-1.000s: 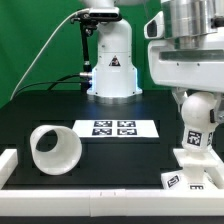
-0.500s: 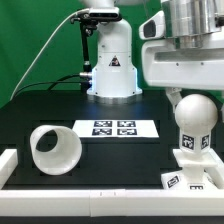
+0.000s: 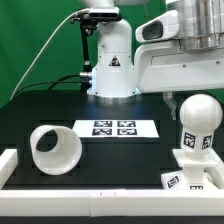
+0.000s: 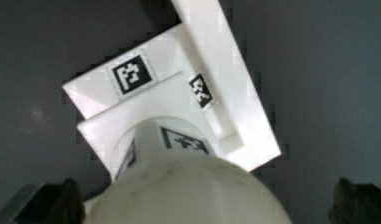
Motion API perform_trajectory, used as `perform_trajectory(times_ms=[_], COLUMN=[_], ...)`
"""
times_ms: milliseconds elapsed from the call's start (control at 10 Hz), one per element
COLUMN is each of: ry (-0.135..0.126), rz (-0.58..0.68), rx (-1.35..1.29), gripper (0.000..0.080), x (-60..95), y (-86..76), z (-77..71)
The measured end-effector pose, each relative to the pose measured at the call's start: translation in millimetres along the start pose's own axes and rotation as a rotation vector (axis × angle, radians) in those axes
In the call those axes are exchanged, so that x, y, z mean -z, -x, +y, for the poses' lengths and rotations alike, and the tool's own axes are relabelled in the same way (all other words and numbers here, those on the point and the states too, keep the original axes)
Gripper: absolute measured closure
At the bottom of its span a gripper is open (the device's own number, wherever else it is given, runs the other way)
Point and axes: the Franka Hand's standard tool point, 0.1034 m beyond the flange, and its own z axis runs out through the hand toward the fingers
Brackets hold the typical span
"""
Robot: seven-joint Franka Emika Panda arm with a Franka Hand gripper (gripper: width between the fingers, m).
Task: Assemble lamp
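Observation:
The white bulb (image 3: pixel 197 125) stands upright on the flat square base (image 3: pixel 190 172) at the exterior view's right, its ball head free. My gripper (image 3: pixel 188 98) hangs just above the bulb's head, open and holding nothing. In the wrist view the bulb's round head (image 4: pixel 178 185) fills the foreground, with my gripper (image 4: pixel 206 203) over it and a dark finger (image 4: pixel 54 203) standing clear on each side. The tagged base (image 4: pixel 169 85) lies below it. The hollow shade (image 3: pixel 53 148) lies on its side at the exterior view's left.
The marker board (image 3: pixel 114 128) lies flat mid-table. The glossy robot pedestal (image 3: pixel 112 65) stands at the back. A white rail (image 3: pixel 100 195) runs along the table's front edge and left side. A green screen is behind.
My gripper has opened wider over the bulb. The bulb stays upright on the base. The shade has not moved.

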Motion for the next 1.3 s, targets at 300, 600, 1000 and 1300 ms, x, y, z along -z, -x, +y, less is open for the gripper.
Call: perform_trajectory(times_ms=[300, 600, 1000, 1300], ry=[0.083, 0.101, 0.098, 0.097], rz=[0.017, 0.01, 0.035, 0.078], rx=[0.517, 0.677, 0.441, -0.066], gripper=[0.01, 0.0113, 0.0228, 0.0228], x=[4.6, 5.0, 5.6, 6.2], y=[-9.7, -11.9, -13.6, -14.5], z=[8.6, 14.0, 13.0, 18.0])
